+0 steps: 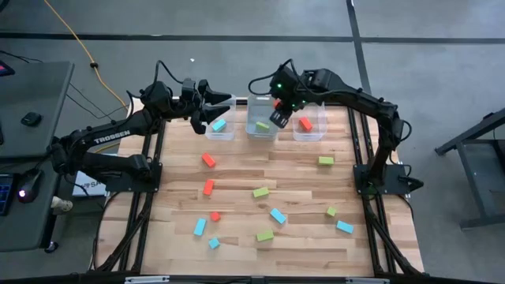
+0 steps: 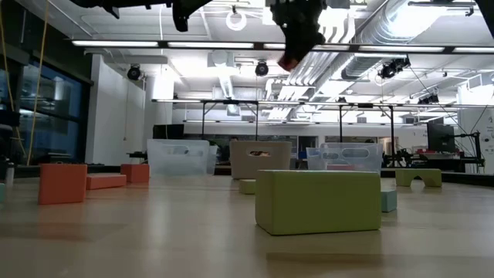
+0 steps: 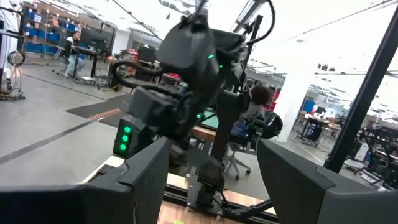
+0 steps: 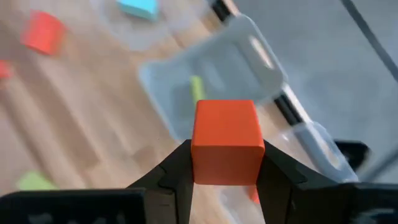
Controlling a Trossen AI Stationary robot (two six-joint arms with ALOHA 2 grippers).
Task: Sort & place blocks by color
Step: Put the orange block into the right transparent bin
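The right gripper (image 4: 225, 167) pinches a red-orange cube (image 4: 225, 142) between its fingers, high above the middle bin (image 1: 262, 118), which holds a green block. It should carry on to the right bin (image 1: 309, 125), where a red block (image 1: 305, 123) lies, before letting go. The left gripper (image 1: 223, 99) hovers spread above the left bin (image 1: 221, 126).
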